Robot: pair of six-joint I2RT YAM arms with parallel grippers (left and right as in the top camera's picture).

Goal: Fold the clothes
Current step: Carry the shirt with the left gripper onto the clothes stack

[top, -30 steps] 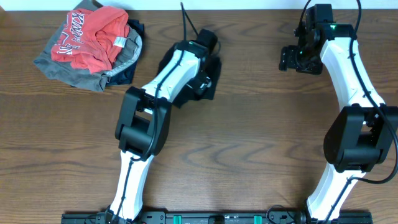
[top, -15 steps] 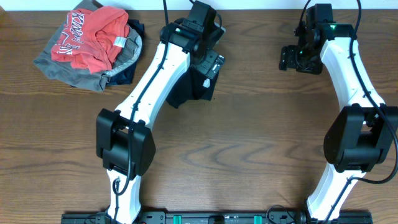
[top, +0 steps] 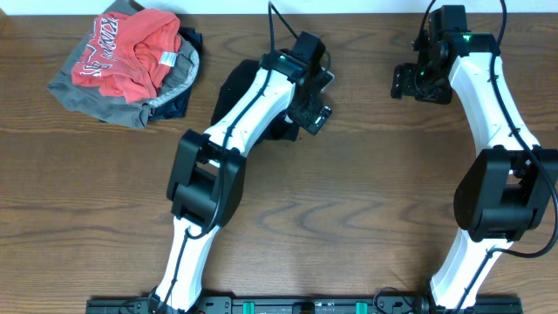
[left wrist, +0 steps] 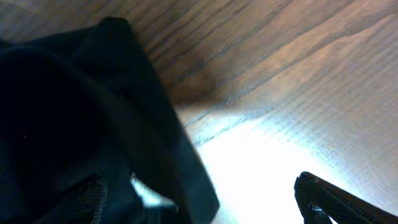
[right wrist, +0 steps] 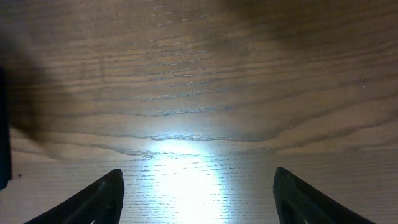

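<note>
A black garment point(top: 228, 92) lies crumpled at the table's back centre, mostly under my left arm. My left gripper point(top: 316, 112) is at its right edge. In the left wrist view the black cloth point(left wrist: 74, 112) fills the left side, and its edge lies between the wide-apart fingers of the left gripper point(left wrist: 199, 190), which is open. My right gripper point(top: 408, 83) is open and empty over bare wood at the back right; the right wrist view shows its fingers point(right wrist: 198, 183) spread above the tabletop.
A pile of clothes point(top: 131, 65) sits at the back left, with a red shirt on top of grey and navy items. The wooden table point(top: 349, 218) shows bare in front of the arms.
My left arm has swung over the black garment; its gripper has moved right, to the cloth's right edge. The right arm has not moved.
</note>
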